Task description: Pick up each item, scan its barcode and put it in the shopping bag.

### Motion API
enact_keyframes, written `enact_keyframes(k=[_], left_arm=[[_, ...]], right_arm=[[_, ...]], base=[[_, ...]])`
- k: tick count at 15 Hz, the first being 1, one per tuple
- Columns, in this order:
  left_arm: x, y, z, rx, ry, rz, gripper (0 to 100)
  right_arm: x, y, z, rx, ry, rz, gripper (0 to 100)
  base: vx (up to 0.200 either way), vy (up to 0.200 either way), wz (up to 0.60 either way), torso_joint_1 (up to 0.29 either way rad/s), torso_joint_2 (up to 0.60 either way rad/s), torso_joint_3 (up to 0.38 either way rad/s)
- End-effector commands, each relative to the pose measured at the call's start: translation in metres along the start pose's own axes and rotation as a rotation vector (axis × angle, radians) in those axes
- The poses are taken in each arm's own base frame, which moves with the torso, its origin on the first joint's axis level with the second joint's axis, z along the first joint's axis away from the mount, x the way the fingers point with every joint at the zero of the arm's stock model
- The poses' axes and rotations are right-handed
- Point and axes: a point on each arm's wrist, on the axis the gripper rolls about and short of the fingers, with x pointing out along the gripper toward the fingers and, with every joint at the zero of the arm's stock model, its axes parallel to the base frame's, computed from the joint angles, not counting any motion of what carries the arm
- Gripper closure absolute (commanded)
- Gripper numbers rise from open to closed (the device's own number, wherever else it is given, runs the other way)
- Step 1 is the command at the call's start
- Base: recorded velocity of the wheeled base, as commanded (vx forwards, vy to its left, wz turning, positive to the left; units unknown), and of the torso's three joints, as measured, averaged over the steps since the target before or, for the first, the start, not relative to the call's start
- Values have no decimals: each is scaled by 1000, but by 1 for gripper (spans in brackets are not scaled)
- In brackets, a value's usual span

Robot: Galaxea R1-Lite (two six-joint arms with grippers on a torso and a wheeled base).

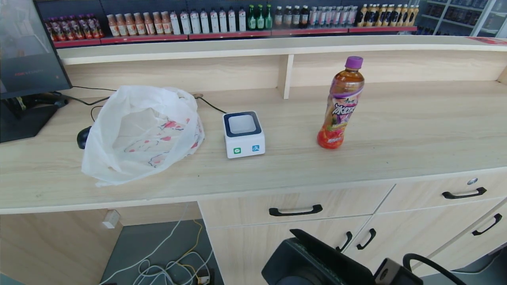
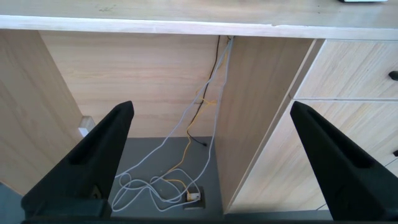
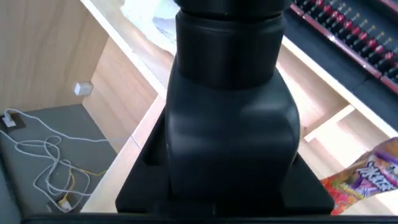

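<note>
Wooden counter [image 1: 396, 134], shopping bag [image 1: 138, 130] (open), scanner [image 1: 243, 134], upright bottle [image 1: 340, 107], dark mouse [image 1: 83, 137]

This is a shop, at its checkout. A long wooden counter [image 1: 277, 170] carries a small scanner [image 1: 243, 134], a screen [image 1: 27, 47] with a mouse [image 1: 83, 137], and a thin plastic bag [image 1: 138, 134]. Behind it, red-edged shelves [image 1: 237, 35] hold rows of bottles [image 1: 198, 21], sorted by kind, and more racks [image 1: 455, 16], probably of drinks too, stand in the far corner. Drawers [image 1: 295, 209] with black handles sit under the counter, and cables [image 2: 168, 180] trail on the floor below.
</note>
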Motion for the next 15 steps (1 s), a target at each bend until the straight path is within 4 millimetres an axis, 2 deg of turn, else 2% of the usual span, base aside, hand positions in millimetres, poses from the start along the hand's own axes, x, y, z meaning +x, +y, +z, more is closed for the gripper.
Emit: enact_keyframes(k=[1, 3, 9, 13, 14, 15], left_arm=[[0, 0, 0, 0, 1, 0, 0], [0, 0, 0, 0, 1, 0, 0], [0, 0, 0, 0, 1, 0, 0], [0, 0, 0, 0, 1, 0, 0], [0, 0, 0, 0, 1, 0, 0], [0, 0, 0, 0, 1, 0, 0]], right_arm=[[8, -2, -3, -58, -55, 37, 100], [11, -4, -4, -158, -108, 64, 100], [17, -10, -2, -442, -119, 14, 100], [16, -19, 6, -666, -138, -42, 100], [16, -22, 10, -770, -145, -70, 100], [18, -22, 14, -789, -158, -82, 100]], base=[[0, 0, 0, 0, 0, 0], [0, 0, 0, 0, 0, 0], [0, 0, 0, 0, 0, 0], [0, 0, 0, 0, 0, 0], [0, 0, 0, 0, 0, 0], [0, 0, 0, 0, 0, 0]])
